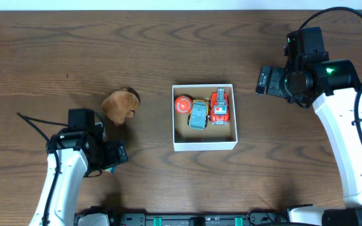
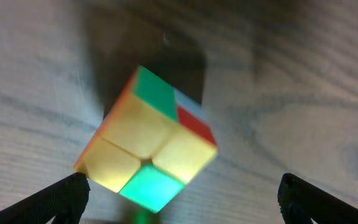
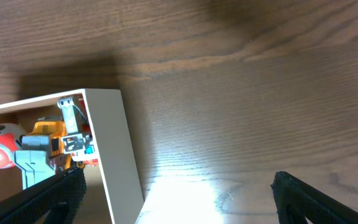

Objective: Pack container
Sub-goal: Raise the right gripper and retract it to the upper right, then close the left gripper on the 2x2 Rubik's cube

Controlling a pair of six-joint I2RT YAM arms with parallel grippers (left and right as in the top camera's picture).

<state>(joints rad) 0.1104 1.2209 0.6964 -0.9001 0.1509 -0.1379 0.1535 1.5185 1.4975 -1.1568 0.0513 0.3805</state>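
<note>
A: Since three toys already sit in the box, a red ball, a blue car and a red truck in a row along its far side, we judge the packing roughly half done.

B: Agreed. The box lies in the middle of the table. Two things lie outside it: the brown plush to its left and the coloured cube under our left arm.

A: Our left pincer hangs over that cube, released, jaws wide, touching nothing. So we take the step in hand to be the reach for the cube.

B: Our right pincer is released too, and empty, off the box's far right corner.

A: The cube sits cornerwise between our fingers. We'd want to turn the wrist so they meet two flat faces, come down, then clench.

B: Then we'd carry it to the bare near half of the box, clear of the car.
</note>
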